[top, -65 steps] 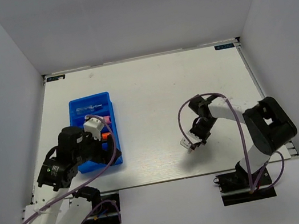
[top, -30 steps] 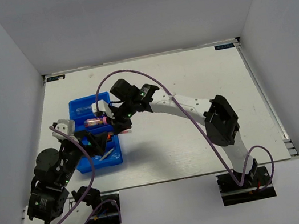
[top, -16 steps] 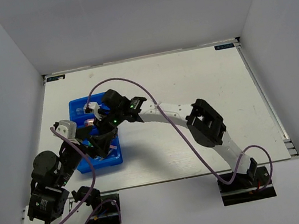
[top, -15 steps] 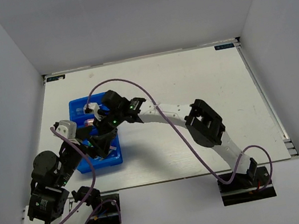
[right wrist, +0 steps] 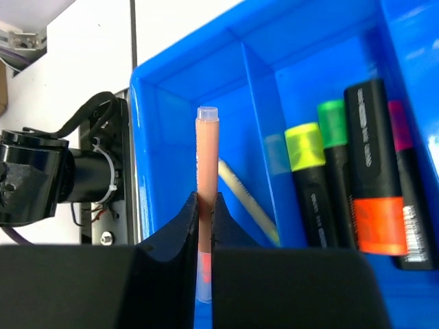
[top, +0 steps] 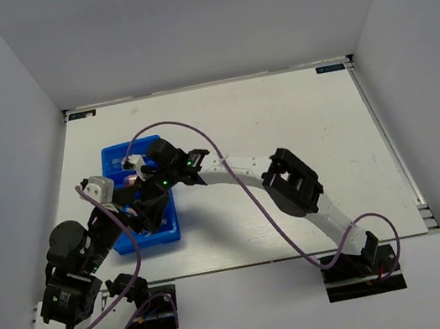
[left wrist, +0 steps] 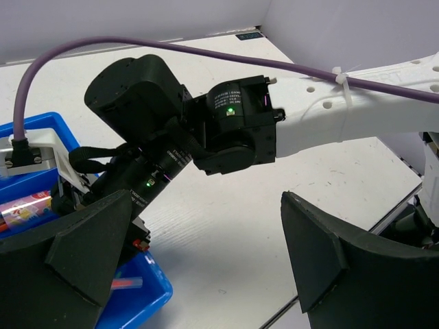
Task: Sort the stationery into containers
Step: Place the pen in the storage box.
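Note:
My right gripper [right wrist: 206,200] is shut on a thin orange stick [right wrist: 205,154] and holds it over the front compartment of the blue tray [right wrist: 164,130]. Black highlighters lie in the compartment beside it: yellow end [right wrist: 306,152], green end [right wrist: 335,123], orange band [right wrist: 376,219], pink end [right wrist: 398,127]. A pale yellow stick [right wrist: 245,200] lies under the gripper. In the top view the right gripper [top: 155,203] hangs over the tray [top: 130,144]. My left gripper [left wrist: 206,205] is open and empty, raised beside the tray's corner [left wrist: 140,301]. A pink tube [left wrist: 27,209] shows in the tray.
The right arm's wrist [left wrist: 233,130] and its purple cable [left wrist: 206,55] cross close in front of my left gripper. The white table [top: 283,136] spreads to the right of the tray. Grey walls close in the table on three sides.
The right arm has swung from the table's right side across to the tray with the stick. The left arm has risen. In the last half second the right gripper has edged nearer.

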{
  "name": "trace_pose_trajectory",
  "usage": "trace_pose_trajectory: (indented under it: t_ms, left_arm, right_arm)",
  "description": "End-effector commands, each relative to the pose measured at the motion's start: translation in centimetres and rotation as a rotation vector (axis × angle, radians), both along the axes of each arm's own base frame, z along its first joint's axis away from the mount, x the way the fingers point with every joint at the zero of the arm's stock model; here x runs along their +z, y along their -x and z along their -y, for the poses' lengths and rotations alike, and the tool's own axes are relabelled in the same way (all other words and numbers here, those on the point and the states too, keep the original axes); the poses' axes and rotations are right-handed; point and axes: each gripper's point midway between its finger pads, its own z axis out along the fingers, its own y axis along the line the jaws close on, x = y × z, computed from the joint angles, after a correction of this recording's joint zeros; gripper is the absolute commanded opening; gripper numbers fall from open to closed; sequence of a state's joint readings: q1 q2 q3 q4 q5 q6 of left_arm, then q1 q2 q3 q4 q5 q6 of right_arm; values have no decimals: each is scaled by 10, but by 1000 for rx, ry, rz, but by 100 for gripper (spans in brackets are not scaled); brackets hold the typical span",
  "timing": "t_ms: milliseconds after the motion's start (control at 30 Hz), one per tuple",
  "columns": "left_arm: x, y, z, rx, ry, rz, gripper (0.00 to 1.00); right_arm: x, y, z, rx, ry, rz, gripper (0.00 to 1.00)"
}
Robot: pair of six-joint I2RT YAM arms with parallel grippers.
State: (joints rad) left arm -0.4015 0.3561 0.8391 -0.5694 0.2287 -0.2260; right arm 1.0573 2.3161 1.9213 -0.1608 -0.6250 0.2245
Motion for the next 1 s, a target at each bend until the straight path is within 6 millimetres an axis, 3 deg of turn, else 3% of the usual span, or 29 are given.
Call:
trace_pose_trajectory:
  t_ms: [0,100,200,467,700,767,800,833,900,967]
  left_arm:
    - [8,3,3,-21,9,2,100]
    - [9,4,4,-28,9,1,100]
    - [9,3,4,-28,8,-3,100]
    - [9,6,4,-32,16,-15,100]
    - [11,10,5,-41,17,-25,100]
    - [12,9,5,-42,21,-27,100]
    - [15,10,6,-48,26,-22,100]
    - [18,10,7,-53,27,-20,100]
    - [23,11,8,-63,30,-14,96]
    - [30,11,12,-85,29,-5,91]
  right_arm:
    - [23,-2,-12,61,-81,118,9]
    - [28,-1,-11,94,-99,157,37]
    - [32,5,-10,114,-108,167,51]
    - [26,13,-8,129,-89,172,56]
    - [34,15,-6,136,-98,197,58]
    - [43,13,-4,128,-103,211,46]
    - [45,11,-3,119,-101,211,32]
    - [59,9,-1,107,-114,222,0]
    - [68,0,4,62,-92,243,0]
    - [97,-13,10,5,-112,264,0]
